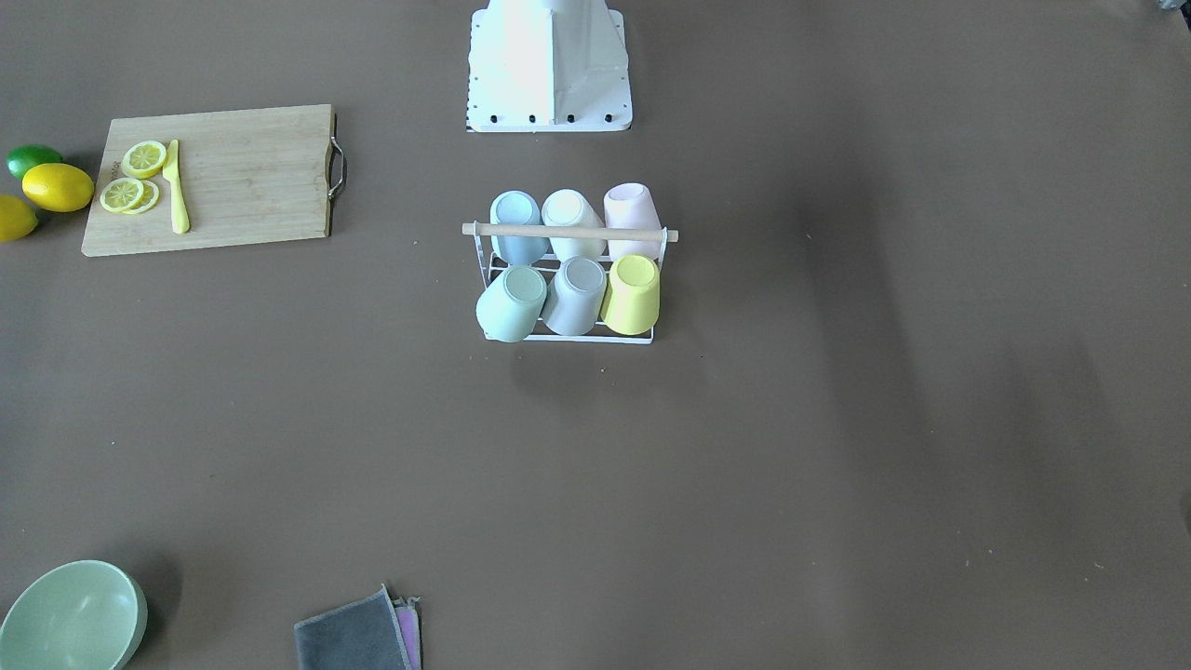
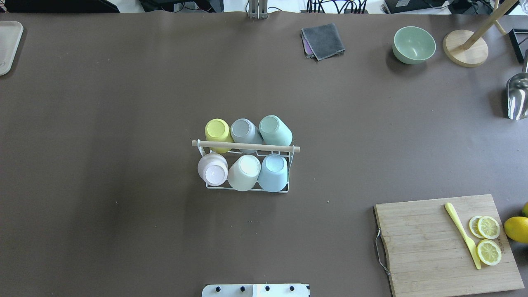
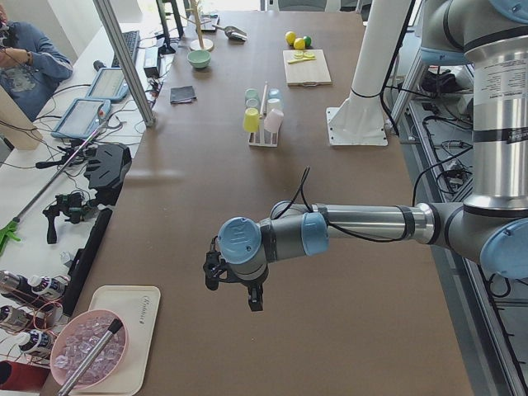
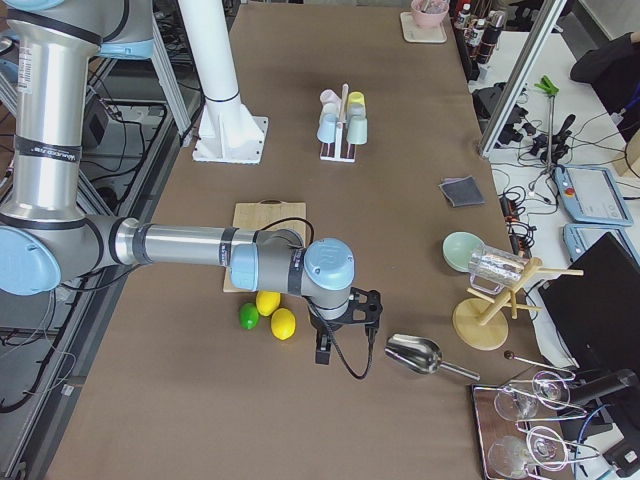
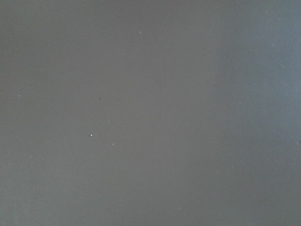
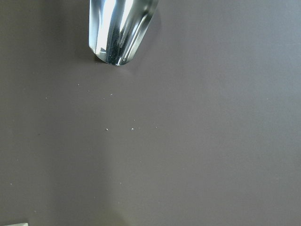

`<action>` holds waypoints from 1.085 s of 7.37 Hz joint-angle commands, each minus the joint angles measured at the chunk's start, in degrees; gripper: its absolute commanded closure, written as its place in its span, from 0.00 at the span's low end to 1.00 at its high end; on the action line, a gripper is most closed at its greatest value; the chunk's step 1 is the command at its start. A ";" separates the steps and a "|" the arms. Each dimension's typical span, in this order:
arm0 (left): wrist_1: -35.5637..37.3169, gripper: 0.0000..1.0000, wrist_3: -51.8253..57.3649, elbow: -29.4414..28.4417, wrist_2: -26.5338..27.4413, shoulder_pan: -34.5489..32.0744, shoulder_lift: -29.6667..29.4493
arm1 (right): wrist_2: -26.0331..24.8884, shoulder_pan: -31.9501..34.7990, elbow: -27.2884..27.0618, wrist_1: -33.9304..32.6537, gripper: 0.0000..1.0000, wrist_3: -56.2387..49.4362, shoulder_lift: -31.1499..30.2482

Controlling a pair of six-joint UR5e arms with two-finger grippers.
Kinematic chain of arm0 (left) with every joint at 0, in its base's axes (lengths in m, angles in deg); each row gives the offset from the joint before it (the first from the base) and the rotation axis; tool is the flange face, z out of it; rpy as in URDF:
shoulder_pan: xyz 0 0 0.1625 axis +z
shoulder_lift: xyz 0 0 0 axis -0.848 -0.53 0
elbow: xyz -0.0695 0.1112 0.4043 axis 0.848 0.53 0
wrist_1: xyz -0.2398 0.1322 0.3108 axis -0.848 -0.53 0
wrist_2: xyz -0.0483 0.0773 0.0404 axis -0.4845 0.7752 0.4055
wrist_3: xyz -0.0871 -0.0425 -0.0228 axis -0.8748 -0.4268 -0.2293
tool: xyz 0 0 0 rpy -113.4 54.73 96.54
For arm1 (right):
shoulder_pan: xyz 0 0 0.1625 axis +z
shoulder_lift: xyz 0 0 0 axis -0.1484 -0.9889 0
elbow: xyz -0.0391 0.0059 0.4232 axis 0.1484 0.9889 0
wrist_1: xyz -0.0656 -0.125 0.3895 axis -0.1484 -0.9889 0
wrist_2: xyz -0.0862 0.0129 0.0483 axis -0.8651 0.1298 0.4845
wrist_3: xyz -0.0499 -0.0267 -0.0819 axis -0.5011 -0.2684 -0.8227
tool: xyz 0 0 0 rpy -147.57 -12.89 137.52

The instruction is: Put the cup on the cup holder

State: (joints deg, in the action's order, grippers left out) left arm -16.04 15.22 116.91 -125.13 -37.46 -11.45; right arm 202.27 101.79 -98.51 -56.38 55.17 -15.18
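The white wire cup holder (image 2: pixel 246 146) with a wooden rod across its top stands at the table's middle; it also shows in the front view (image 1: pixel 569 232) and both side views (image 3: pixel 264 124) (image 4: pixel 343 130). Several pastel cups sit upside down on its prongs in two rows, among them a yellow cup (image 2: pixel 218 132) and a pink cup (image 2: pixel 213 169). My left gripper (image 3: pixel 233 290) hangs over bare table far from the holder, at the table's left end. My right gripper (image 4: pixel 345 325) hangs near the lemons, at the right end. Both show only in side views, and both are open.
A wooden cutting board (image 2: pixel 429 247) holds lemon slices (image 2: pixel 488 239) and a yellow knife (image 2: pixel 462 234). Whole lemons (image 4: pixel 275 312) lie beside it. A green bowl (image 2: pixel 413 44), a grey cloth (image 2: pixel 324 40), a metal scoop (image 2: pixel 517 97) and a wooden stand (image 2: pixel 466 47) are at the far right.
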 commanded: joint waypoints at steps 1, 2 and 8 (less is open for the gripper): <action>-0.07 0.02 -0.09 0.17 0.00 0.00 -0.10 | -0.03 0.00 0.10 -0.05 0.00 0.08 0.00; -0.07 0.02 0.00 0.17 0.00 0.00 -0.10 | -0.03 0.00 0.10 0.03 0.00 0.09 0.00; -0.16 0.02 0.09 0.35 0.00 0.00 -0.10 | 0.05 0.00 0.81 0.03 0.00 0.26 0.09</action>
State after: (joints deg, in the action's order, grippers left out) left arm -16.13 15.26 117.23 -125.13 -37.45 -11.53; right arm 202.31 101.79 -97.73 -56.35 55.43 -15.10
